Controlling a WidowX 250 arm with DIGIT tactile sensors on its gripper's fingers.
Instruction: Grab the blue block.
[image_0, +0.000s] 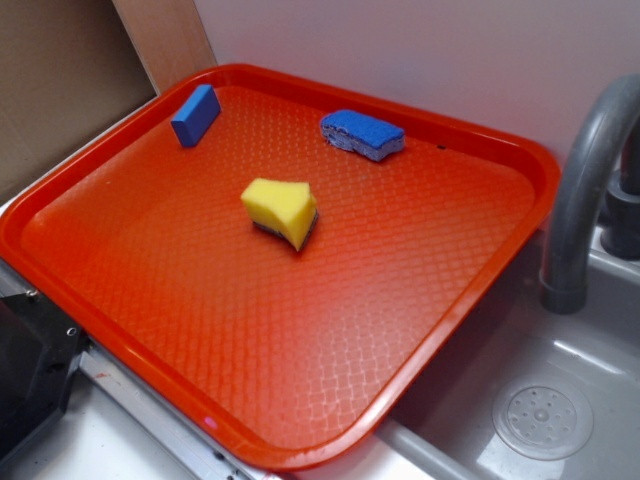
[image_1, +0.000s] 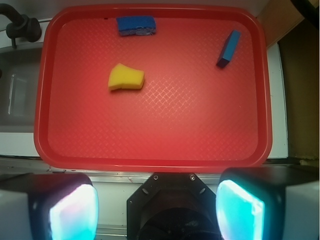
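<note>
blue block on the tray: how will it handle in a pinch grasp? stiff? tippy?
The blue block probably stays stiff: its faces look flat and sharp-edged, unlike the rough blue sponge. Its smooth faces may slip a little. It seems to rest on a narrow side on the textured tray, so a nudge could tip it.

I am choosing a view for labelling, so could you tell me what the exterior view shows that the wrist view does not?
Only the exterior view shows the sink drain and the full grey faucet. Only the wrist view shows the gripper, its fingers spread apart, short of the tray. Both show the red tray, blue block, blue sponge and yellow sponge.
</note>
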